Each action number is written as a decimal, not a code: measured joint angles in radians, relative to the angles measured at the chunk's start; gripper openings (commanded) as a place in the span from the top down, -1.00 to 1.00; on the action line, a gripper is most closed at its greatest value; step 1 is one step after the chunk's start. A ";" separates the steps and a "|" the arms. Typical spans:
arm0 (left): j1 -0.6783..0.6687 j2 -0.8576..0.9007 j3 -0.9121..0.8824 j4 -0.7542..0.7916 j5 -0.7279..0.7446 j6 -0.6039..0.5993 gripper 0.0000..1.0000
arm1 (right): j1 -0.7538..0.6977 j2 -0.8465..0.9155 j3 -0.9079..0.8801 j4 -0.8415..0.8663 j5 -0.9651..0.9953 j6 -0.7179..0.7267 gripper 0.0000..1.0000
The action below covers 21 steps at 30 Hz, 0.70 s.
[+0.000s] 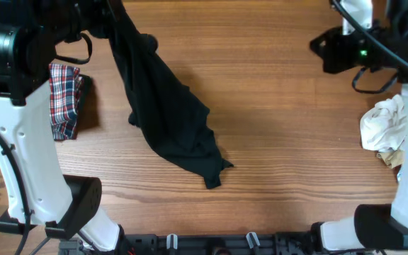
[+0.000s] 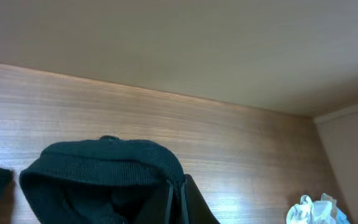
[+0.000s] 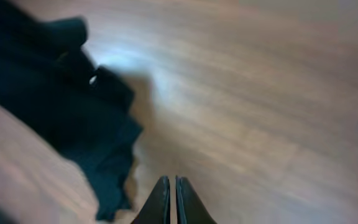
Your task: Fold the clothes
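Observation:
The black polo shirt (image 1: 165, 113) hangs from its top end at the back left and trails diagonally across the table to a point near the middle. My left gripper (image 1: 107, 15) is shut on the shirt's upper edge. In the left wrist view its fingers (image 2: 178, 200) pinch the ribbed black collar (image 2: 104, 165). My right gripper (image 1: 319, 47) hovers at the back right, far from the shirt. In the blurred right wrist view that gripper (image 3: 172, 186) is shut on nothing, with the black shirt (image 3: 73, 118) off to the left.
A folded red-white-navy plaid garment (image 1: 65, 99) lies at the left edge beside the left arm. A crumpled white garment (image 1: 384, 124) sits at the right edge; the left wrist view shows the white garment (image 2: 312, 211) too. Bare wooden tabletop (image 1: 289, 142) lies between them.

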 measured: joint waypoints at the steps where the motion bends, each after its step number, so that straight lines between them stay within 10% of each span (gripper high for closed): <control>1: 0.000 0.000 0.000 0.000 0.000 0.000 0.92 | 0.018 0.017 -0.022 -0.013 -0.015 -0.006 0.07; 12: 0.000 0.000 0.000 0.002 -0.005 0.000 0.92 | 0.521 0.104 -0.737 0.519 -0.066 -0.093 -0.15; 21: -0.002 0.000 0.000 0.003 -0.006 0.000 0.92 | 0.544 0.105 -1.013 1.064 -0.024 -0.100 -0.32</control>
